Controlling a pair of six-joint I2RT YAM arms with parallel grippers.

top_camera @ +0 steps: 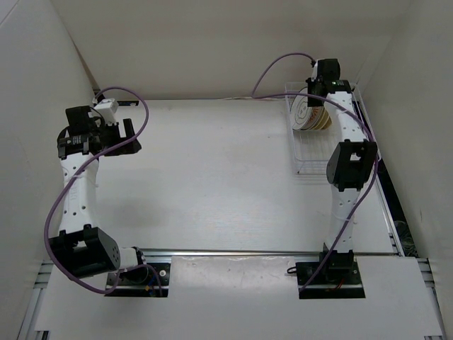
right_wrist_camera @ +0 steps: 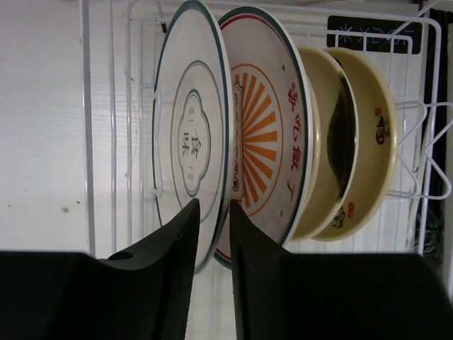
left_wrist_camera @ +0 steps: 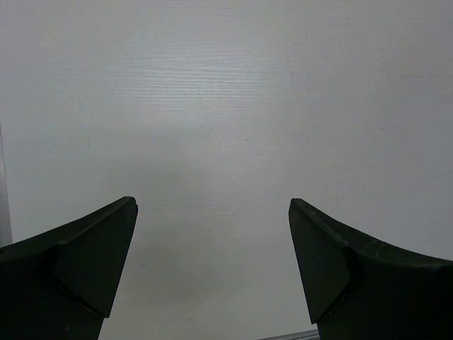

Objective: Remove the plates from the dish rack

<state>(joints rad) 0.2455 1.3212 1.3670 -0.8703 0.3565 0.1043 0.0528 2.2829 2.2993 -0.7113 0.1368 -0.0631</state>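
Reaching into the rack [top_camera: 308,152] at the far right of the table [top_camera: 212,177], the right claw [right_wrist_camera: 214,205] has its two fingers drawn close on either side of the upper rim of the ringed plate [right_wrist_camera: 187,134], and we judge that it is pinching that rim. The plate stands on edge at the front of the row and is not yet lifted. Just behind it, nearly touching, stands the sunburst plate [right_wrist_camera: 265,134], and behind that the two cream plates [right_wrist_camera: 368,142], all upright in the far end of the rack. So we take this as the first step: gripping the first plate, with all four left to unload. The left claw [left_wrist_camera: 212,269] hangs wide open over bare table at the far left, holding nothing, well apart from the rack. The next move, as we see it, calls for a straight lift up out of the slot, keeping the plate from dragging the sunburst plate along or catching on the wires, then a swing toward open table to set it down. A pinch on so thin a rim may let the plate swivel, so we would go slowly.
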